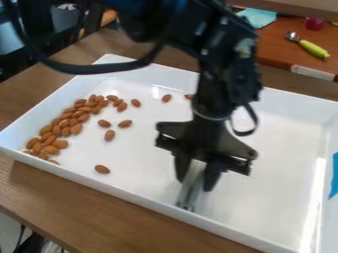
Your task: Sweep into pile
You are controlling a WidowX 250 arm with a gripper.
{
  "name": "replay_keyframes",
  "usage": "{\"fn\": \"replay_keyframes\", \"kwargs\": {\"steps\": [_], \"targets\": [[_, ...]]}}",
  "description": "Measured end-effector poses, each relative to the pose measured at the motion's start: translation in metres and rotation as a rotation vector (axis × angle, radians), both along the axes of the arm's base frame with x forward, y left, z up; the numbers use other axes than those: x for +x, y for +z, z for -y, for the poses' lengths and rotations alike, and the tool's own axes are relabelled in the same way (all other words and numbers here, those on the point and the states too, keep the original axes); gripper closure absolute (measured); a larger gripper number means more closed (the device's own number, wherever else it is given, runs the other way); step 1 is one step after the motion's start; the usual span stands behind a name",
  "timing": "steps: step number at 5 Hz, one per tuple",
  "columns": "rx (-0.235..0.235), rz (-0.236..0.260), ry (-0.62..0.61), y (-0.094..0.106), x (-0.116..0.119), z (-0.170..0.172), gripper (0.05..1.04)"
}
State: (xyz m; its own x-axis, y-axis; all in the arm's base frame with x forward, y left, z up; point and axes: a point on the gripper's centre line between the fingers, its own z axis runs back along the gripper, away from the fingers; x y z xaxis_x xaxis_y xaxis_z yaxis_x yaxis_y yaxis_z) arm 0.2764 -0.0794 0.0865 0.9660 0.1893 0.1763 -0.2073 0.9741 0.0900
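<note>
A brown wooden table [79,205] carries a large rectangular white tray [142,165] with raised walls.

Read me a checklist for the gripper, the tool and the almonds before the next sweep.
1. Tool held in the gripper: ok.
2. Tool's lower edge touching the tray floor: cannot tell.
3. Almonds all in one pile: not ok, several lie loose, one by the near wall.
4. Almonds in sight all inside the tray: ok.
5. No almonds hidden behind the arm: cannot tell.
</note>
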Motion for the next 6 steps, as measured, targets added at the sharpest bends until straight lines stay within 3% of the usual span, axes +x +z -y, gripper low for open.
{"fn": "replay_keyframes", "kwargs": {"steps": [1,2,3,4,5,6], "targets": [[0.014,-0.007,0.021,-0.007,-0.005,-0.045,0.702],[0.047,0.058,-0.018,-0.009,-0.003,-0.063,0.702],[0.093,0.163,-0.05,-0.011,0.005,-0.073,0.702],[0.119,0.187,-0.048,-0.011,0.007,-0.093,0.702],[0.138,0.154,-0.041,-0.012,0.003,-0.124,0.702],[0.165,0.033,-0.051,-0.012,-0.01,-0.154,0.702]]}}
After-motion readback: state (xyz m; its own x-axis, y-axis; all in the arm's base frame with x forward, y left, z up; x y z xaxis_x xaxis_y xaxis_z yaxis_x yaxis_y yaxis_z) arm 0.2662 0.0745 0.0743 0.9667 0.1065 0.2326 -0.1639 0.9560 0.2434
